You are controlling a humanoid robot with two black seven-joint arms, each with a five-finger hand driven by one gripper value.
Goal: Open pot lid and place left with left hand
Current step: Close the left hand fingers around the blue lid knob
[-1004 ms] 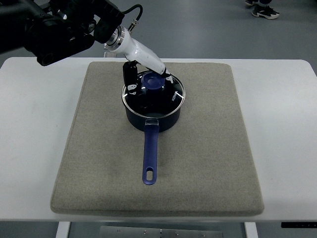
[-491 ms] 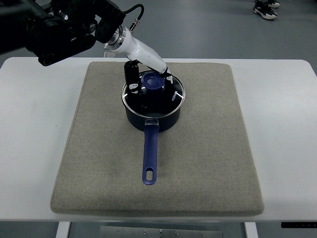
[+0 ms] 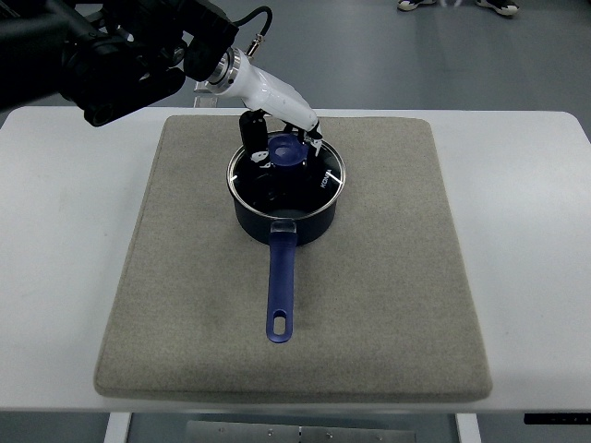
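A dark blue saucepan (image 3: 284, 218) stands on the grey mat (image 3: 388, 277), its long blue handle (image 3: 281, 286) pointing toward the near edge. A glass lid (image 3: 319, 180) with a blue knob (image 3: 285, 150) sits on the pot. My left hand (image 3: 280, 141) reaches in from the upper left on a white forearm and is over the lid. Its dark fingers (image 3: 252, 138) are curled around the knob. The lid looks level on the rim.
The mat lies on a white table (image 3: 517, 231). Bare mat shows left of the pot (image 3: 185, 240) and right of it. A person's shoes (image 3: 503, 5) show on the floor at the top edge.
My left hand has moved a little right and closed in on the knob. The fingers that were open on both sides of the knob now wrap it. The pot has not moved.
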